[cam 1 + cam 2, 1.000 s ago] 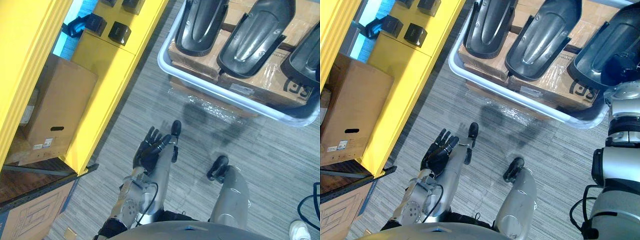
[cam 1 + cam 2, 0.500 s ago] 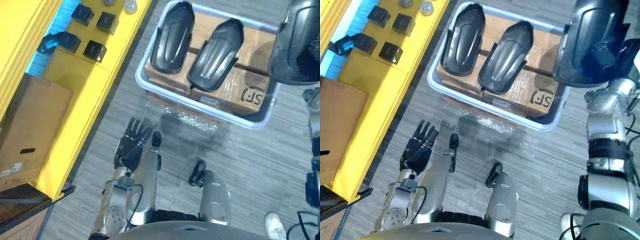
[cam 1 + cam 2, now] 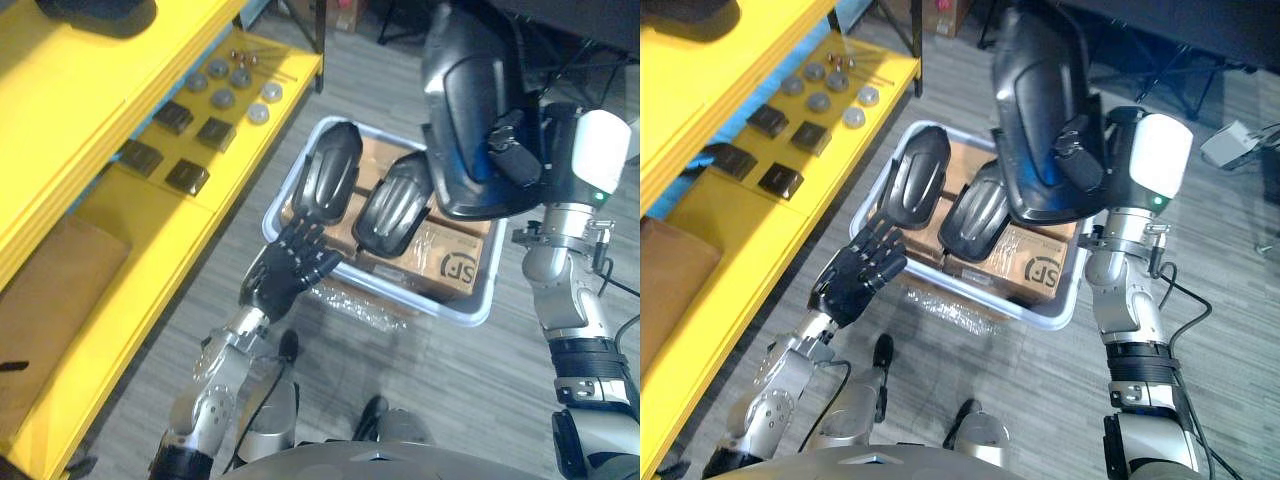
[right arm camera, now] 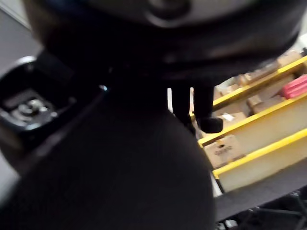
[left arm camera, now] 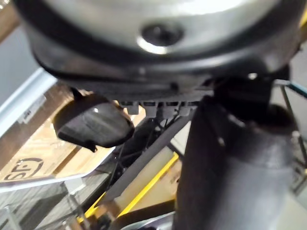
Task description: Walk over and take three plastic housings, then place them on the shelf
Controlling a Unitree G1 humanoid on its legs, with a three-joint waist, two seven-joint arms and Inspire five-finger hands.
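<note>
My right hand [image 3: 1081, 158] is shut on a large dark plastic housing [image 3: 1035, 100] and holds it upright, high above the tray; its fingers [image 4: 193, 102] curl round the shell's edge. Two more dark housings [image 3: 326, 184] [image 3: 394, 208] lie side by side, hollow side down, on cardboard boxes [image 3: 455, 262] in a white tray [image 3: 400, 297]. My left hand [image 3: 286, 274] hovers open with straight fingers at the tray's near left rim, touching nothing. One lying housing [image 5: 94, 125] shows in the left wrist view.
A yellow shelf [image 3: 95, 150] runs along the left, carrying small black blocks [image 3: 187, 176] and grey discs [image 3: 240, 88]. A cardboard box [image 3: 50, 280] sits on its lower level. Grey floor lies between me and the tray.
The camera has tilted up. My right hand has lifted the third housing out of the tray and raised it high. My left hand rose from low by my side to the tray's rim.
</note>
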